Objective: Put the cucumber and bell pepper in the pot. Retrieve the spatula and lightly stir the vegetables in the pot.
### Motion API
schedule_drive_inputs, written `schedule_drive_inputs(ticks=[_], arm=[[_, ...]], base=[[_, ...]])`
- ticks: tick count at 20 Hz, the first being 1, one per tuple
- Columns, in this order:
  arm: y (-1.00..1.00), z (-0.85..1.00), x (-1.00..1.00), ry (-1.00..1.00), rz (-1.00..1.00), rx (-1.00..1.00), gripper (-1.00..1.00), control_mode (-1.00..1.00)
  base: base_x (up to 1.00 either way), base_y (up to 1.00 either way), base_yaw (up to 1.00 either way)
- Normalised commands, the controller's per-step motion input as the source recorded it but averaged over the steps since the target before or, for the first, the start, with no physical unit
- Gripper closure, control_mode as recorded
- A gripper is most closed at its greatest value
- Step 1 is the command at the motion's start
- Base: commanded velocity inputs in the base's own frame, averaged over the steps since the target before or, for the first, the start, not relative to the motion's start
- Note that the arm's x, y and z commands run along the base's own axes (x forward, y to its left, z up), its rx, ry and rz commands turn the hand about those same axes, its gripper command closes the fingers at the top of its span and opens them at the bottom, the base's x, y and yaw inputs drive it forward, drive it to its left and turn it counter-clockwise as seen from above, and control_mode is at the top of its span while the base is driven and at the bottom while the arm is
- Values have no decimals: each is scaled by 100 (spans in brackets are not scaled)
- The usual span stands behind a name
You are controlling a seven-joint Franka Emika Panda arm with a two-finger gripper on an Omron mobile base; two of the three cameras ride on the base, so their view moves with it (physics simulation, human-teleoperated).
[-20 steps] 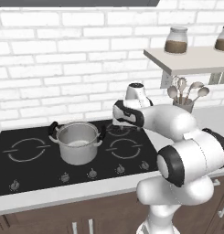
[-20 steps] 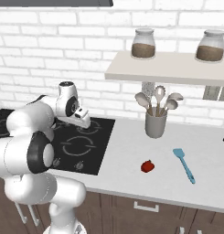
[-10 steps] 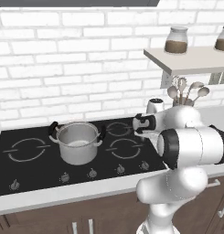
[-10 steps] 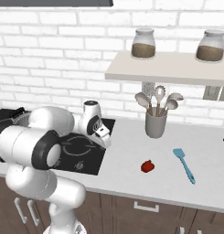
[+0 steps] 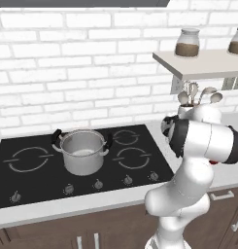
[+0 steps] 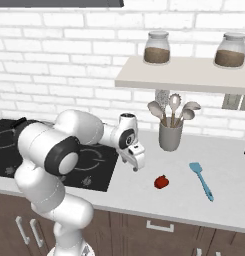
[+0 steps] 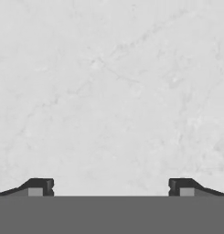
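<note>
The steel pot (image 5: 83, 154) with two black handles stands on the black hob (image 5: 135, 160), left of the arm. A small red bell pepper (image 6: 162, 182) lies on the pale counter (image 6: 144, 197), and the light blue spatula (image 6: 201, 180) lies to its right. My gripper (image 6: 135, 167) points down over the counter just right of the hob's edge, left of the bell pepper and apart from it. In the hand view its fingertips (image 7: 38, 187) stand wide apart, open, with bare counter between them. The cucumber is out of view.
A grey holder (image 6: 170, 136) with pale beige spoons and ladles stands at the back of the counter by the wall. Above it a shelf (image 6: 184, 80) carries two glass jars. The brick wall runs behind everything.
The arm has swung right, from above the hob near the pot to over the counter. The gripper stays open and holds nothing.
</note>
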Motion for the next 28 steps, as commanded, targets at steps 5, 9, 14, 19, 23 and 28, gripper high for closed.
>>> schedule_drive_inputs(ticks=[5, 9, 14, 19, 23, 28], arm=[[-59, -5, -18, 0, -5, 0, -100, -100], [-51, 0, -8, 0, 0, 0, -100, -100], [-43, 0, -4, 0, 0, 0, -100, -100], [-48, 0, -14, 0, 0, 0, -100, -100], [-46, 0, -16, 0, 0, 0, -100, -100], [-24, 0, -15, 0, 0, 0, -100, -100]], base=[[0, 0, 0], [0, 0, 0], [0, 0, 0], [0, 0, 0], [0, 0, 0], [0, 0, 0]])
